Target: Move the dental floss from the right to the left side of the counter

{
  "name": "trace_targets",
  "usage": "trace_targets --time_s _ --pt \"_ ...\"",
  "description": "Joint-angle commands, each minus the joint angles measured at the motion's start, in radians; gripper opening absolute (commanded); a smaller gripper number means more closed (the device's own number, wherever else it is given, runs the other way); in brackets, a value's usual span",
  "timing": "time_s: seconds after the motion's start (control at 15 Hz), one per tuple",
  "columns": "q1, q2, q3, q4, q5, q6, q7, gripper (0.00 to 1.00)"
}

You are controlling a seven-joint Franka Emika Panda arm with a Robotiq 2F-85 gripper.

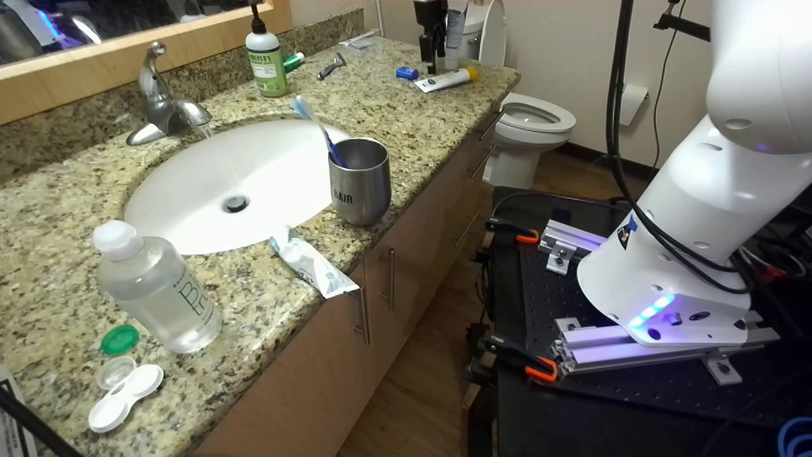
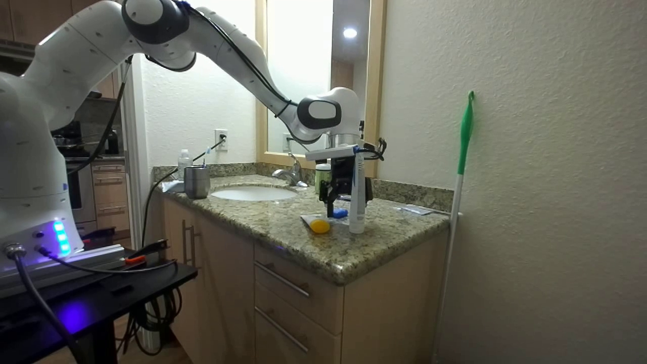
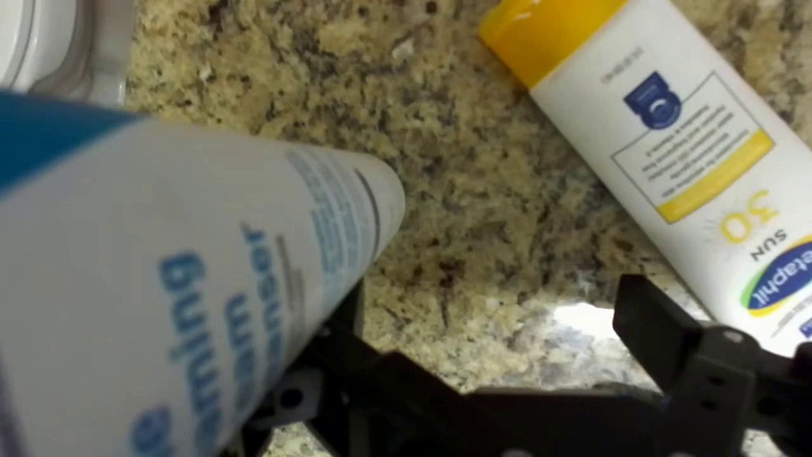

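"Cleanser tube looms closest in my wrist view, masking part of the gripper. It stands upright on the counter."

"Anything in your grasp?"

"Nothing I can make out. The fingers stand well parted, with counter showing in the gap."

"And the dental floss?"

"At the counter's right end, so the carry to the left side is yet to come. My wrist view doesn't show it; both exterior views do. It lies on the mirror side of the fingers, just beside them and apart, near the crimped end of the sunscreen tube."

"Then straight down won't get it?"

"I doubt it. I'd expect to slide over toward the mirror first, then lower once the floss, small and blue, sits between the fingers."

"Which way does its long axis run?"

"Too small and foreshortened from where I sit, so I'd leave the wrist turn until it comes into the wrist view."

"Watch that cleanser tube."

"I will. How much room there is between it and the nearer finger, I can't tell, and a careless turn could tip it over."
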Motion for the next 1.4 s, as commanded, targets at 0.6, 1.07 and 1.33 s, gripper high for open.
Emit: trace_targets --time_s 0.6,1.07,1.33 --pt "0.005 -0.074 0.004 -0.092 -0.098 0.041 -0.063 1.00" --pt "0.007 -0.055 -0.013 -0.072 -0.115 0.049 -0.073 1.00" --pt "0.016 -0.042 -0.043 -0.051 -0.115 0.012 0.002 1.00"
